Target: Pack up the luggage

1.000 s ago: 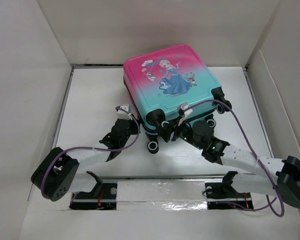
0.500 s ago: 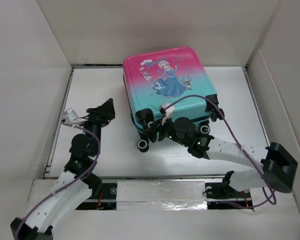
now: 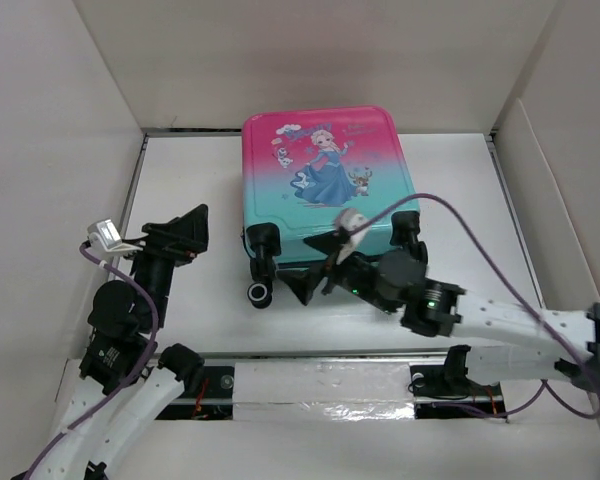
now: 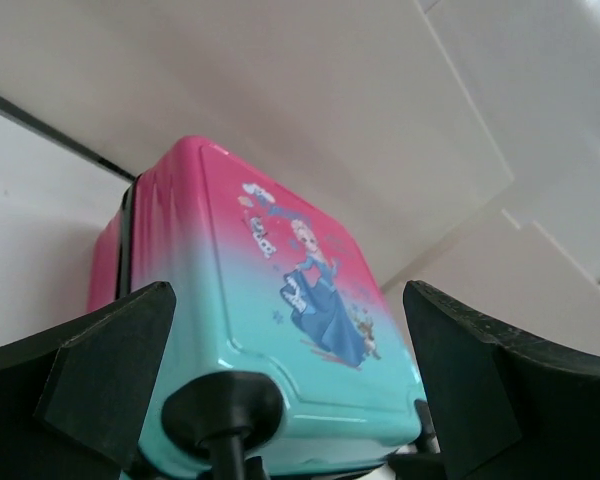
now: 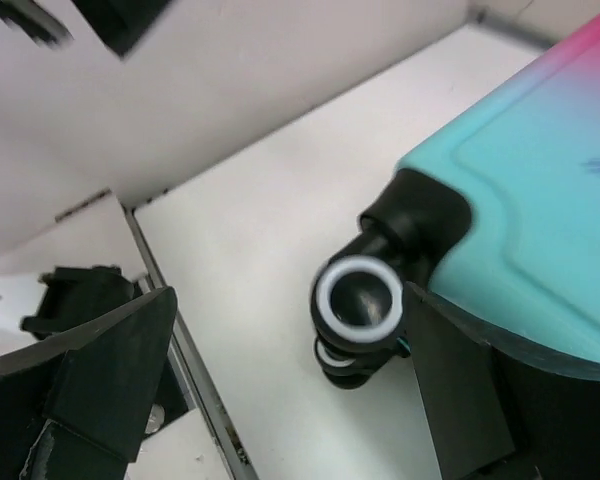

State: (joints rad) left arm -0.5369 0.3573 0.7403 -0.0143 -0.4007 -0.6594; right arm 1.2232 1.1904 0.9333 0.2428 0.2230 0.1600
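Note:
The luggage (image 3: 320, 185) lies shut and flat at the back middle of the table, princess print up, black wheels toward me. My left gripper (image 3: 192, 232) hovers open to its left, apart from it. In the left wrist view the pink-to-teal shell (image 4: 280, 290) fills the gap between the wide fingers, with a wheel housing (image 4: 220, 410) low in front. My right gripper (image 3: 308, 283) stands open at the suitcase's near left corner. In the right wrist view a white-ringed wheel (image 5: 358, 297) sits between the fingers, close to the right finger (image 5: 460, 390), beside the teal shell (image 5: 540, 210).
White walls (image 3: 70, 150) enclose the table on the left, back and right. A foil-taped rail (image 3: 320, 385) runs along the near edge by the arm bases. Purple cables (image 3: 480, 245) loop over both arms.
My left gripper let go, opened and swung away to the left. The right gripper opened wider. The luggage has turned and slid left, now square to the table.

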